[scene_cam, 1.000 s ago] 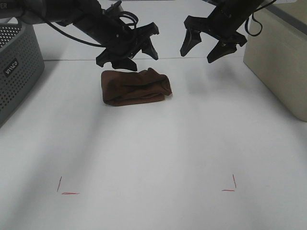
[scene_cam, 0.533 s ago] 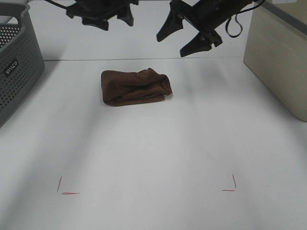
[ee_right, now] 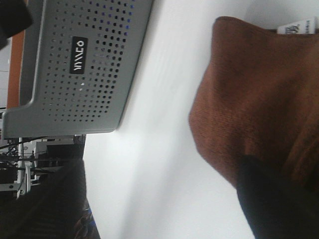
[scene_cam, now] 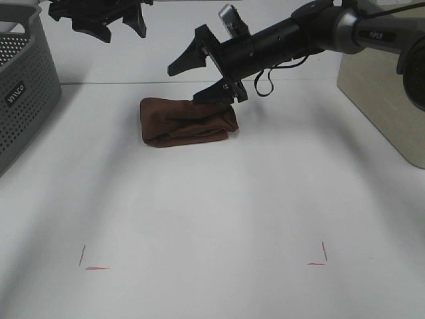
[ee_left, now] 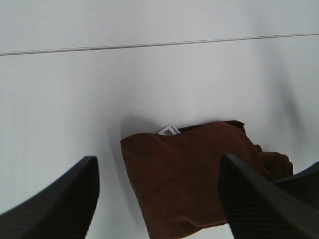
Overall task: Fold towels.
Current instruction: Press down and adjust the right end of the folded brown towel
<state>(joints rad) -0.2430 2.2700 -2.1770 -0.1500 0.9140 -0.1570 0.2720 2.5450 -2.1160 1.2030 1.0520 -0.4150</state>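
Toward the far side of the white tabletop (scene_cam: 212, 199), the dark reddish-brown terry towel (scene_cam: 187, 120) lies folded into a thick, compact bundle. The right end effector (scene_cam: 199, 76) is reached across the middle with its fingers spread wide, one finger raised above the towel and the other seen at the bundle's far right corner; contact there cannot be confirmed from the high view. The left end effector (scene_cam: 106, 20) is held high near the upper left edge of that view, fingers apart, well clear of the cloth.

A small white printed tag (ee_left: 170, 131) at the towel's far edge is revealed only by the wrist views; it is hidden from the high camera. In the left wrist view, both spread fingers frame the towel (ee_left: 194, 174) from above. In the right wrist view, the towel (ee_right: 254, 99) fills only the right part of the frame close up, and the grey perforated plastic basket (ee_right: 84, 59) is seen beyond it. A beige box (scene_cam: 388, 93) appears at the right in the high view alone.
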